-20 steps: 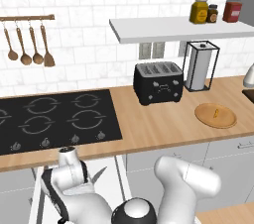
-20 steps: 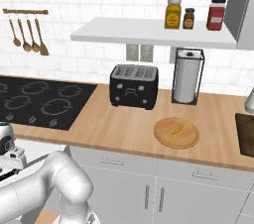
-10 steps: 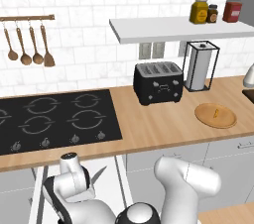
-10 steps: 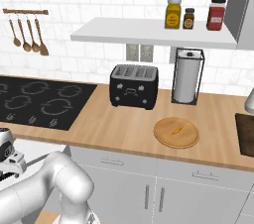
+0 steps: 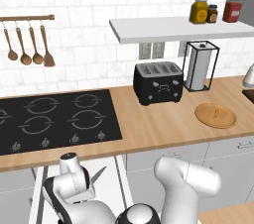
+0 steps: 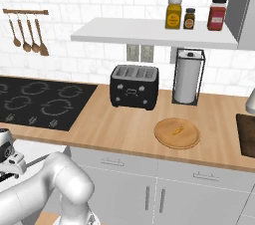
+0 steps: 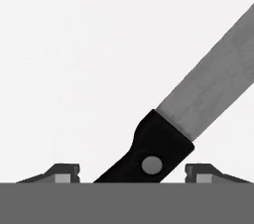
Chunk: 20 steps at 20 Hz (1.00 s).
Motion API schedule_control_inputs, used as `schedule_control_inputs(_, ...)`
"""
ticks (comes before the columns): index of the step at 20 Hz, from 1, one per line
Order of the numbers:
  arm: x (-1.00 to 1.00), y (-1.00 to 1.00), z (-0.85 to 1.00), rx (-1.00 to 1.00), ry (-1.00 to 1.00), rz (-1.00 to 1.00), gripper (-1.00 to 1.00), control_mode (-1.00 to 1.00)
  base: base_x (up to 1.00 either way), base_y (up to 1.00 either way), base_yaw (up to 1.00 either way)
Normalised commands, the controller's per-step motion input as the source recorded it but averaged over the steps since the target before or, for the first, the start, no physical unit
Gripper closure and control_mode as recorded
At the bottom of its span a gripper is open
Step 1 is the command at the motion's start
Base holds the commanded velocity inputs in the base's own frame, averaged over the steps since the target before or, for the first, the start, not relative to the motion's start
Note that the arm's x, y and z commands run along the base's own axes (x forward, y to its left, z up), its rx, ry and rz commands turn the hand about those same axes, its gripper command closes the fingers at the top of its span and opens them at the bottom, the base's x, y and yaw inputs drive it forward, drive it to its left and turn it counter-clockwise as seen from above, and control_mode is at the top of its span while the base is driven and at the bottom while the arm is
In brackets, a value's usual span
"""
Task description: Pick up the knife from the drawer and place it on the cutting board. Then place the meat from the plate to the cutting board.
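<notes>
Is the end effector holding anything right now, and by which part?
It is holding nothing. The knife lies between the end effector's fingertips, handle end nearest, over the white drawer floor, but the fingertips show a gap on both sides.

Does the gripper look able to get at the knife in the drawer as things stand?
Probably yes. In the hand view the knife lies on the white drawer floor, its black handle between the two fingertips with nothing over it. The gripper has its jaws apart on either side of the handle, not yet closed on it.
</notes>
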Motion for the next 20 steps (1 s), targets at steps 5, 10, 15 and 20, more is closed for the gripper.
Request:
schedule_control_inputs(5,-0.15,0.00,0.00,0.00,0.00,0.00,1.00,-1.00,0.00,0.00,0.00)
schedule_control_inputs(10,-0.24,0.00,0.00,0.00,0.00,0.00,1.00,-1.00,0.00,0.00,0.00)
schedule_control_inputs(15,-0.61,-0.05,0.42,0.05,-0.05,0.00,1.00,-1.00,0.00,0.00,0.00)
schedule_control_inputs(20,-0.63,-0.13,0.87,0.08,-0.06,0.00,1.00,-1.00,0.00,0.00,0.00)
